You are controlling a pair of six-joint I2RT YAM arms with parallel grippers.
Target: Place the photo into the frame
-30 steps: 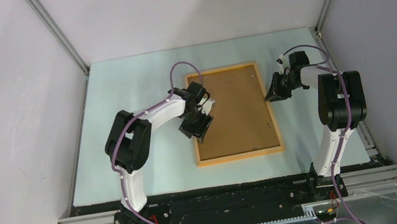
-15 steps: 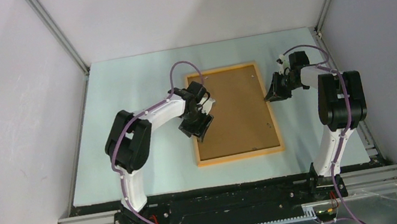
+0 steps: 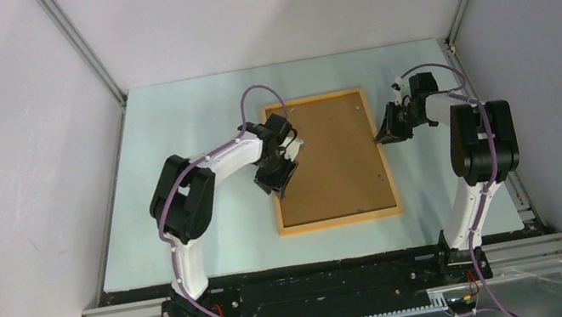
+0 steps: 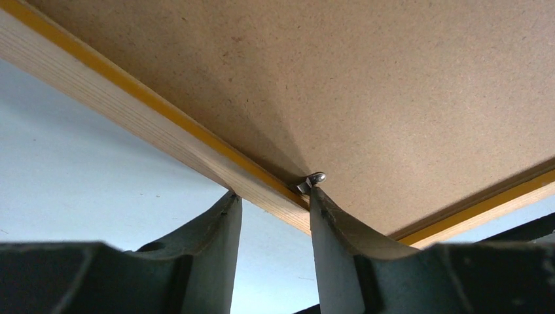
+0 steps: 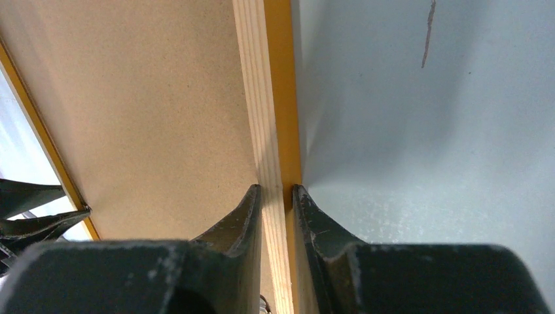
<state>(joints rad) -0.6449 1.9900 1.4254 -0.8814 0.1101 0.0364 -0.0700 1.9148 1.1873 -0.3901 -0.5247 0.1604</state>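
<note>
Left end effector (image 4: 271,193) sits on the left rail of the frame (image 3: 340,220). One finger is outside on the tabletop (image 3: 187,131) side, and the other is inside with its tip right against a small metal tab (image 4: 313,180) at the rail's inner edge. The fingers are apart with the rail between them and both tips look to be touching. I can't tell whether it's actually squeezing or just bracketing the rail. Likely reason for the pose: working that tab, which looks like a retainer for the back.

The frame lies flat and face down in the middle of the tabletop, with the plain wood side of the rail up. The brown backing board (image 3: 333,154) fills the opening and looks seated inside the rails. The photo isn't visible in any view. If it's in the frame, the board hides it, so I can't confirm.

Right end effector (image 5: 276,190) is on the right rail, about opposite the left one. Its fingers are closed narrow with the rail pinched between them, one tip on the board side and one on the tabletop side. Judged purpose: pinning the frame so it doesn't slide or rotate while the left side pushes on the tab.

Judged stage: late, at the fastening of the back.
</note>
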